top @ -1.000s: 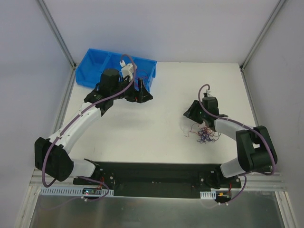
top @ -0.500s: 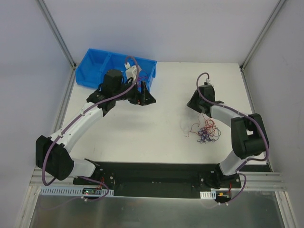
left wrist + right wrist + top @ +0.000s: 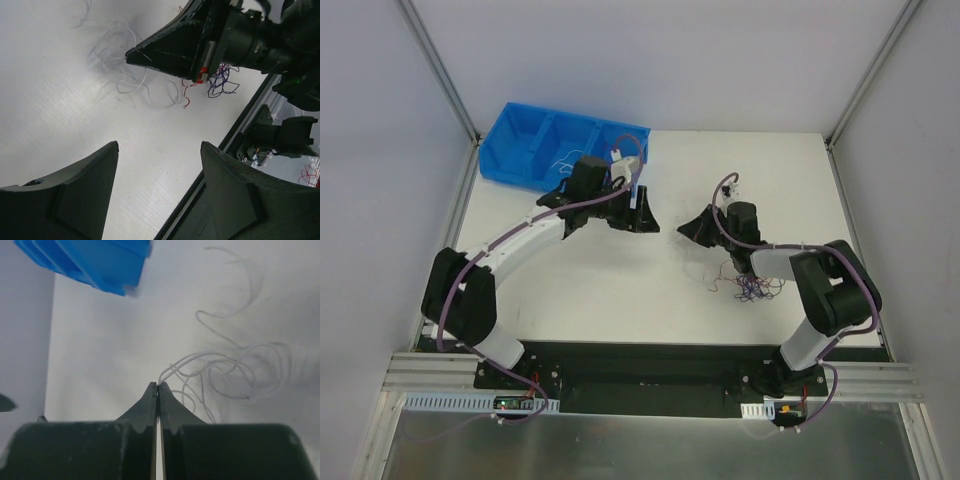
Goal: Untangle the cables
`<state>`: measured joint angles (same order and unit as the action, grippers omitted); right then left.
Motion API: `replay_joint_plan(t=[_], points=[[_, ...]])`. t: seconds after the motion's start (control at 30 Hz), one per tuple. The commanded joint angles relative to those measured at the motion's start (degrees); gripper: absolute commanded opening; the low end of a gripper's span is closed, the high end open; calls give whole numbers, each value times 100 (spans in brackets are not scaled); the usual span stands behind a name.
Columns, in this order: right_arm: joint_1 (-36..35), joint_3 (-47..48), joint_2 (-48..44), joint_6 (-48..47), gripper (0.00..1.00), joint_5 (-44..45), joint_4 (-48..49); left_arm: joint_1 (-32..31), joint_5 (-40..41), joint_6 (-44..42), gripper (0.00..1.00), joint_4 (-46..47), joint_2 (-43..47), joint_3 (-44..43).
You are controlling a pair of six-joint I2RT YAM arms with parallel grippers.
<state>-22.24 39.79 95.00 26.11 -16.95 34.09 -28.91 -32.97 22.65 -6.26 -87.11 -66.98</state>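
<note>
Seemingly feather-light and springy, the cables [image 3: 751, 286] suit a pinch on one loose white end; right gripper [image 3: 158, 384] closed, left gripper [image 3: 159, 145] agape

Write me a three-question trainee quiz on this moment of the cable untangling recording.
1. True or false: the right gripper is shut.
2. What does the left gripper hold? A) a red cable B) nothing C) a white cable
3. Fill in: the cables lying just ahead of the right gripper's tips are ___ in colour.
Key: 1 true; 2 B; 3 white.
</note>
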Motion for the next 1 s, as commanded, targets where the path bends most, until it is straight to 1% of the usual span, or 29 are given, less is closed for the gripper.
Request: replay_joint_plan(t=[0.0, 0.03, 0.1, 0.27, 0.37, 0.43, 0.5, 0.57, 0.7, 0.73, 0.83, 0.9, 0.97], points=[[18, -428, 228, 1384, 1, -1125, 3083, -562, 132, -602, 67, 160, -437, -35], [9, -489, 369, 1719, 1, -1109, 3391, -659, 264, -813, 68, 160, -499, -17], [-8, -604, 545, 2291, 1, -977, 3543, -861, 527, -1095, 68, 160, -605, -8], [-79, -745, 730, 2820, 1, -1056, 3859, -1152, 1081, -1526, 67, 152, -842, -43], [-79, -780, 792, 2838, 1, -1091, 3886, -1179, 1520, -1825, 55, -67, -1018, -200], [-87, -806, 783, 2873, 1, -1109, 3965, -1179, 1714, -1992, 51, -278, -1132, -359], [-88, -815, 704, 2865, 1, -1126, 3957, -1275, 2170, -2212, 51, -437, -1159, -412], [-96, -833, 643, 2839, 1, -1091, 3878, -1372, 2706, -2510, 53, -490, -1098, -404], [-114, -815, 590, 2768, 1, -1100, 3693, -1565, 3549, -2976, 68, -508, -931, -342], [-123, -806, 581, 2768, 1, -1100, 3684, -1592, 3691, -3090, 70, -508, -922, -333], [-210, -754, 546, 2733, 1, -1082, 3614, -1636, 3649, -3232, 71, -455, -992, -386], [-289, -701, 537, 2663, 1, -1074, 3527, -1644, 3377, -3259, 67, -446, -1045, -430], [-368, -683, 528, 2628, 1, -1030, 3456, -1645, 3306, -3294, 61, -394, -1036, -430]])
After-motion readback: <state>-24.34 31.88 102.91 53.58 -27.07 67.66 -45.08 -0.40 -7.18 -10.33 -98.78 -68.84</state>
